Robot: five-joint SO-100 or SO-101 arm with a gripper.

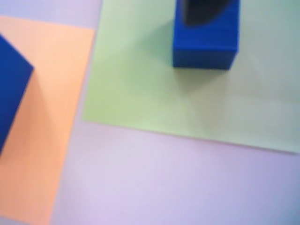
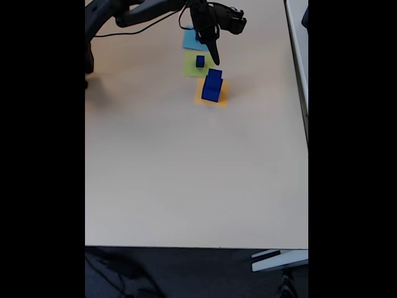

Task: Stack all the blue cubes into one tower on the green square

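A small blue cube (image 1: 204, 44) sits on the green square (image 1: 140, 89); the fixed view shows this cube (image 2: 200, 61) on the green square (image 2: 193, 65) too. One dark fingertip (image 1: 201, 11) reaches over the cube's top edge in the wrist view. My gripper (image 2: 214, 57) hangs pointing down, just right of the small cube in the fixed view, and its jaws look like a single dark wedge. Two larger blue cubes are piled on the orange square (image 2: 221, 94), the smaller one (image 2: 214, 75) on the bigger one (image 2: 211, 93). Part of that pile (image 1: 11, 89) shows at the wrist view's left edge.
A light-blue paper square (image 2: 192, 42) lies just beyond the green one, partly under the arm (image 2: 142, 11). The orange square (image 1: 51, 93) lies close beside the green one. Bare beige table (image 2: 186, 174) stretches toward the front edge. A cable runs at the back left.
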